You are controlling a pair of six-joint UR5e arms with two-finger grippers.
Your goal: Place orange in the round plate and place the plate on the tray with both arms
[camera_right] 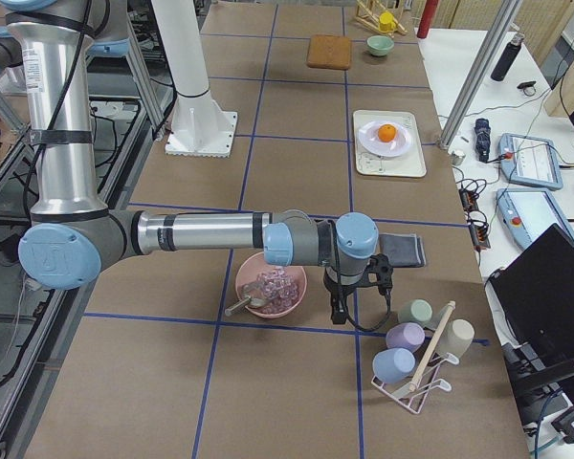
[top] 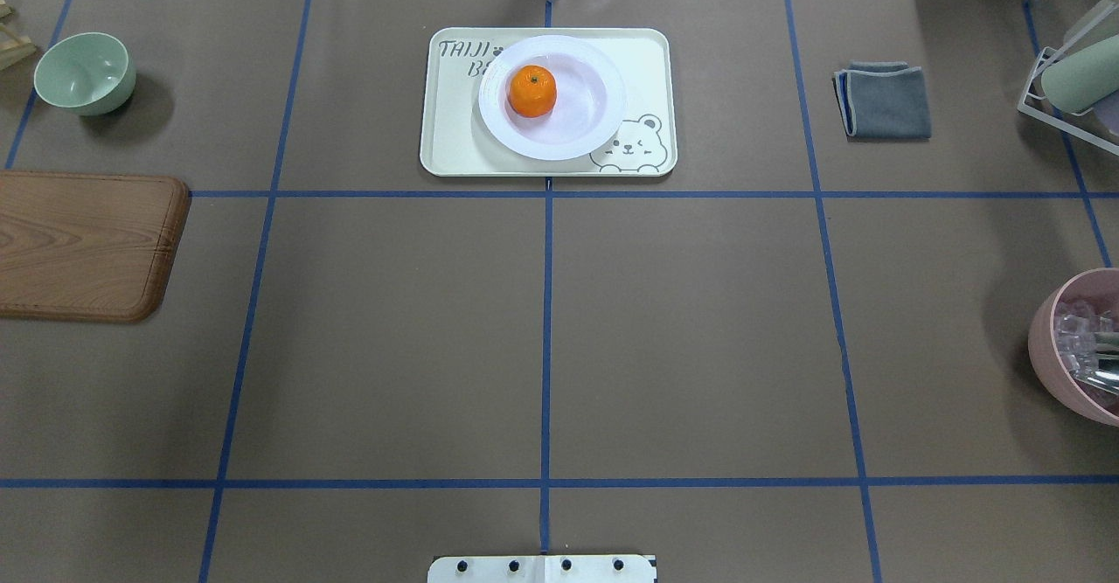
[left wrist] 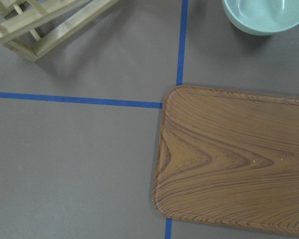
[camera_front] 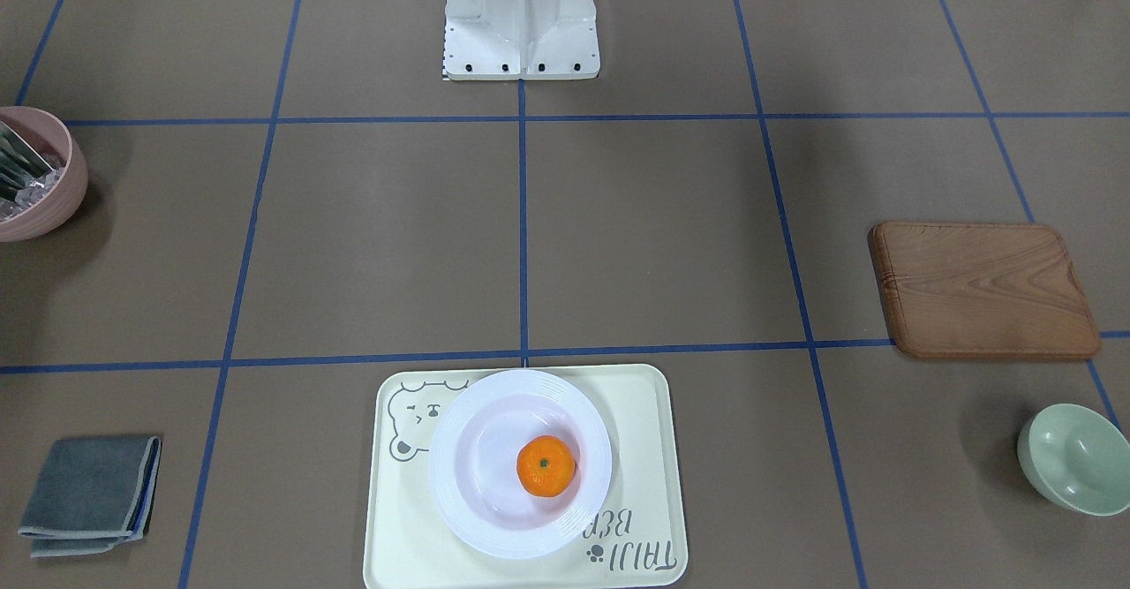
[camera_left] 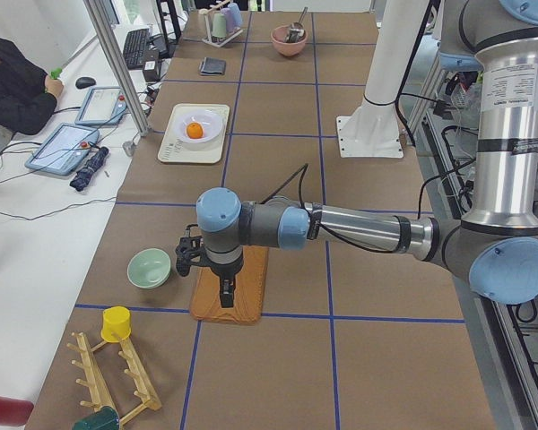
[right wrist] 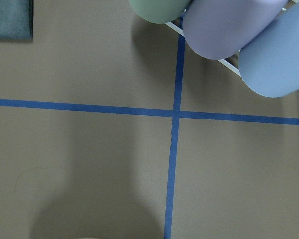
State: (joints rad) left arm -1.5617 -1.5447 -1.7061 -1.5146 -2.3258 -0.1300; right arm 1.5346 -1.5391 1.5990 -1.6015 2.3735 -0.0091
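The orange [camera_front: 546, 465] lies inside the white round plate [camera_front: 452, 448]. The plate rests on the cream tray [camera_front: 637, 430] at the table's far middle, with its rim over part of the bear drawing. The overhead view shows the same: orange [top: 531, 91], plate [top: 596, 120], tray [top: 444, 148]. Neither gripper is near them. My left gripper [camera_left: 226, 292] hangs over the wooden board at the table's left end. My right gripper [camera_right: 339, 312] hangs beside the pink bowl at the right end. Both are open.
A wooden board [top: 79, 246] and a pale-green bowl [top: 85, 73] lie on the left. A folded grey cloth [top: 885, 100], a pink bowl [top: 1062, 351] with clear pieces and a mug rack [camera_right: 416, 356] are on the right. A person sits beyond the table's far edge.
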